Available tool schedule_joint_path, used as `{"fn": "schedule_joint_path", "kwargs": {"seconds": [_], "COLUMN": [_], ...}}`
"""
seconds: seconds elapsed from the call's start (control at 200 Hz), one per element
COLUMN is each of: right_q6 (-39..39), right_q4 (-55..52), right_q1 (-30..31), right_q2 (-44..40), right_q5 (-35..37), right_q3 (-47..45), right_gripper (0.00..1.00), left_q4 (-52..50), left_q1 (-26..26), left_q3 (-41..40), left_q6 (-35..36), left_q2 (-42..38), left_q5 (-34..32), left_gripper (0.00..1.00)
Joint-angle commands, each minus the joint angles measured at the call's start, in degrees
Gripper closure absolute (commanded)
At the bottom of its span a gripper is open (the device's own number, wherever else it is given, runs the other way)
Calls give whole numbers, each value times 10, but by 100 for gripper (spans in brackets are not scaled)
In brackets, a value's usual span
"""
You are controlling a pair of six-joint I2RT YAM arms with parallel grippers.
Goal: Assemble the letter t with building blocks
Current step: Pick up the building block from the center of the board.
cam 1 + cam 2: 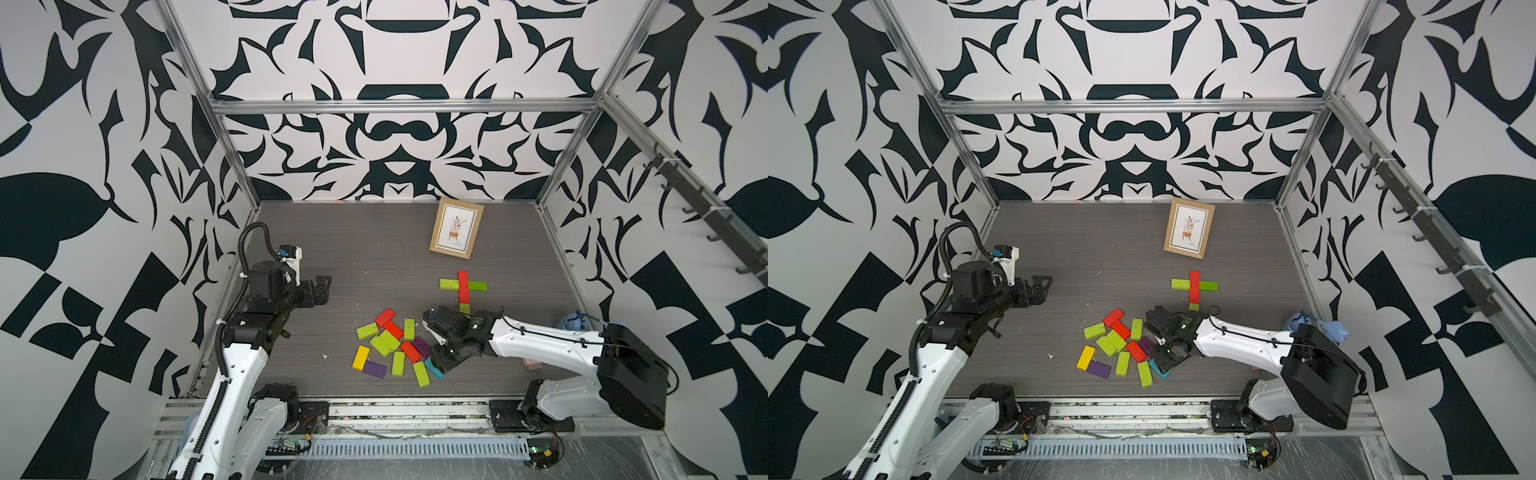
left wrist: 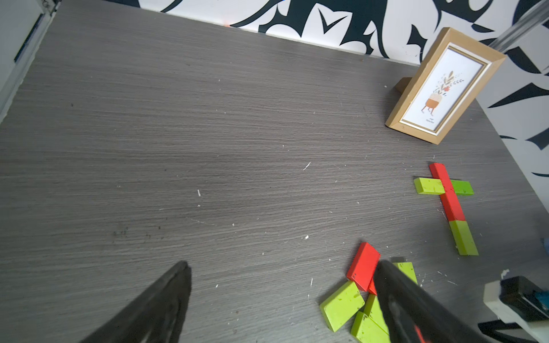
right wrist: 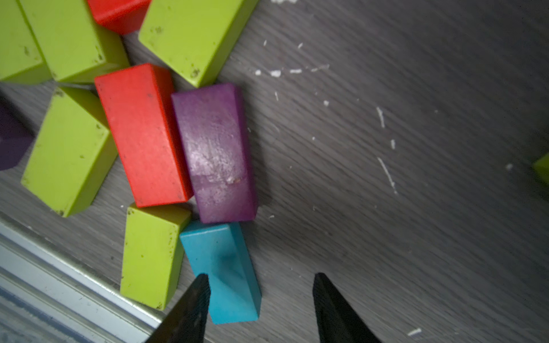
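Blocks (image 1: 392, 349): a loose pile lies flat on the table (image 1: 353, 249), on my side of the frame (image 1: 456, 228) and to its left, in lime green, red, purple, yellow and teal. A second group lies between that pile and the frame, directly in front of the frame. It consists of a red bar (image 1: 463, 286) running straight out from the frame (one piece or two, I cannot tell), one green block (image 1: 450, 284) abutting its left side, another (image 1: 477, 285) abutting its right side, and a third (image 1: 464, 308) set end to end at the bar's near end. My right gripper (image 3: 261, 279) is low over the near right corner of the pile, jaws partly spread. The near end of the teal block (image 3: 221, 267) sits between them. One finger (image 3: 196, 303) is at that block's edge, contact unconfirmed; the other stands clear, with bare table between. Nothing is gripped. The purple block (image 3: 217, 154) touches the teal block's far end, and a red block (image 3: 142, 133) lies alongside the purple. My left gripper (image 1: 326, 291) hangs above the table well to the left of the frame, jaws at full spread, empty.
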Motion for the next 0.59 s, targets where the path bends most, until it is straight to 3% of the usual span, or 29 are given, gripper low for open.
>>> {"fn": "schedule_joint_path", "kwargs": {"seconds": [0.0,0.265,0.59], "right_q6": [-9,-16,-14], "right_q4": [12,22,27], "right_q1": [7,21,27], "right_q2": [-2,9,42], "right_q5": [-9,-12,10], "right_q3": [-6,-8,1], "right_gripper": [41,40,41], "left_q4": [-17,-20,-2], "left_q1": [-1,-1,-11], "left_q3": [11,12,0], "left_q6": [34,110,125], "left_q2": [4,30,33], "left_q5": [62,161,233], "left_gripper": [0,0,1]}}
